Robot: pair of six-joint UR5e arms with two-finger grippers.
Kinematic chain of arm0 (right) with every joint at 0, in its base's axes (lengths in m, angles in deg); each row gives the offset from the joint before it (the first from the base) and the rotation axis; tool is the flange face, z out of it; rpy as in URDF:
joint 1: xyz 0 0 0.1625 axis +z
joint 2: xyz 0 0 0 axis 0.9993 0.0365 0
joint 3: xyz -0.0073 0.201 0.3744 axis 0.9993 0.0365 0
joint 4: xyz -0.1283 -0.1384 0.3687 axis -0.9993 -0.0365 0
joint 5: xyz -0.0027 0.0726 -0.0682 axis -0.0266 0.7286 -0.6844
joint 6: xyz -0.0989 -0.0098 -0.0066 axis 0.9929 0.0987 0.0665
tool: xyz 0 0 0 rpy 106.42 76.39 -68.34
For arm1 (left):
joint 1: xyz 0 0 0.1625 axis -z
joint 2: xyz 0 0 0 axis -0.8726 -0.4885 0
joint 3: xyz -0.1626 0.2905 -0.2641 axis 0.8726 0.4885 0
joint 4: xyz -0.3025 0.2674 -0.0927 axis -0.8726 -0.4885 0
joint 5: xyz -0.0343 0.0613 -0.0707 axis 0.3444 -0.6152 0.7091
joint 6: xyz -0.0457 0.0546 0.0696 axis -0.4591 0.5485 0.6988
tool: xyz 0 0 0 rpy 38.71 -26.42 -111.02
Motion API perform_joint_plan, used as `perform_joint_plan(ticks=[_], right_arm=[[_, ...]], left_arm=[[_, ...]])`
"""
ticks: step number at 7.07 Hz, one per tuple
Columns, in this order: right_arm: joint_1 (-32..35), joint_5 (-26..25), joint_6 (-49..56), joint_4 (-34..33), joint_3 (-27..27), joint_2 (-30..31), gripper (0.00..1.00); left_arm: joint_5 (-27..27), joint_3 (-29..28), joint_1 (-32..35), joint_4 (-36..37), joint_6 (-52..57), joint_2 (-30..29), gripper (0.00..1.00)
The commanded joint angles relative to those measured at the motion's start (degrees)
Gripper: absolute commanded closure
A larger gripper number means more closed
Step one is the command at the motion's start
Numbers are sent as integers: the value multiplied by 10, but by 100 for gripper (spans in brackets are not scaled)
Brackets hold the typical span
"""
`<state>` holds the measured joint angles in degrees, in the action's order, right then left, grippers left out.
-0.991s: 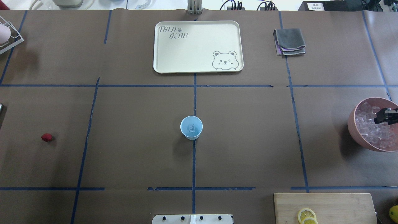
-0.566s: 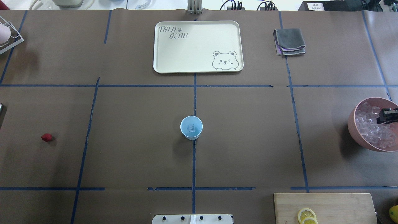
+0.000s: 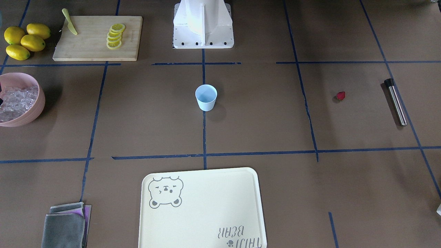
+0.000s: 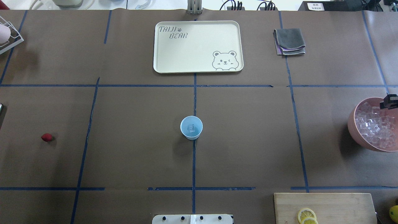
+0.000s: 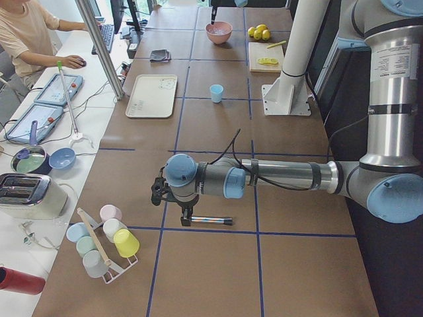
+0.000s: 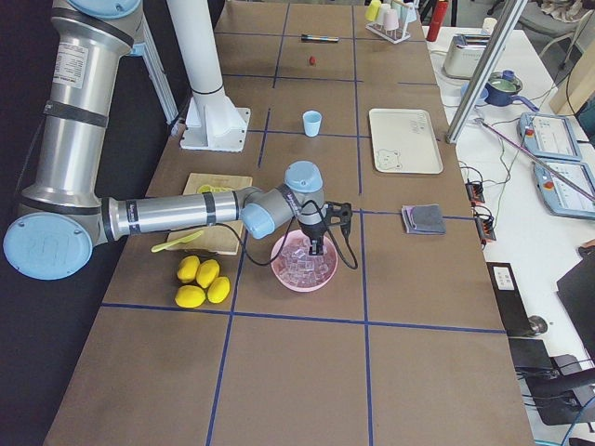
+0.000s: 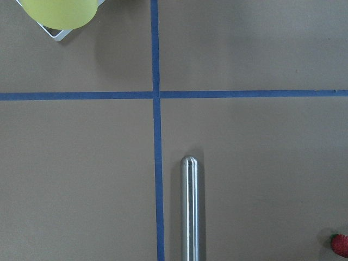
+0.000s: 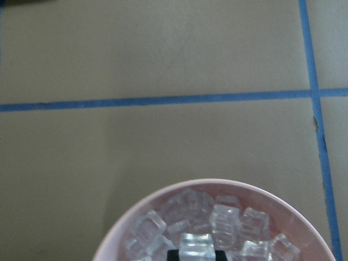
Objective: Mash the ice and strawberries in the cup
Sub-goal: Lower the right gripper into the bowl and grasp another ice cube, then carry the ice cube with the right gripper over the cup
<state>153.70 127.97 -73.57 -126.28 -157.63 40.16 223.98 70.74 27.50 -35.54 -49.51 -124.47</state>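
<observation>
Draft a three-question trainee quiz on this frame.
1. True or false: the strawberry is already in the cup.
2. What is inside the cup? A) a spoon B) an ice cube C) nothing
3. Which container holds most of the ice?
Key: 1 false; 2 B; 3 the pink bowl.

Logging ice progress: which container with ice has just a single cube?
The small light-blue cup at the table's centre: one cube lies in it. The pink bowl is heaped with cubes.
</observation>
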Motion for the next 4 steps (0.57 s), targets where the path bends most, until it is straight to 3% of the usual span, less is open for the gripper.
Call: perform_joint_plan(ticks=[1,3,4], right_arm=[[-38,7,-161,1,-29,-63,100],[-145,-3,-386,-1,-42,-173,99],[-212,-34,-472,-4,-40,-227,99]], left_arm=[[0,2,0,0,0,1,0],[0,4,0,0,0,1,0],[0,3,0,0,0,1,0]])
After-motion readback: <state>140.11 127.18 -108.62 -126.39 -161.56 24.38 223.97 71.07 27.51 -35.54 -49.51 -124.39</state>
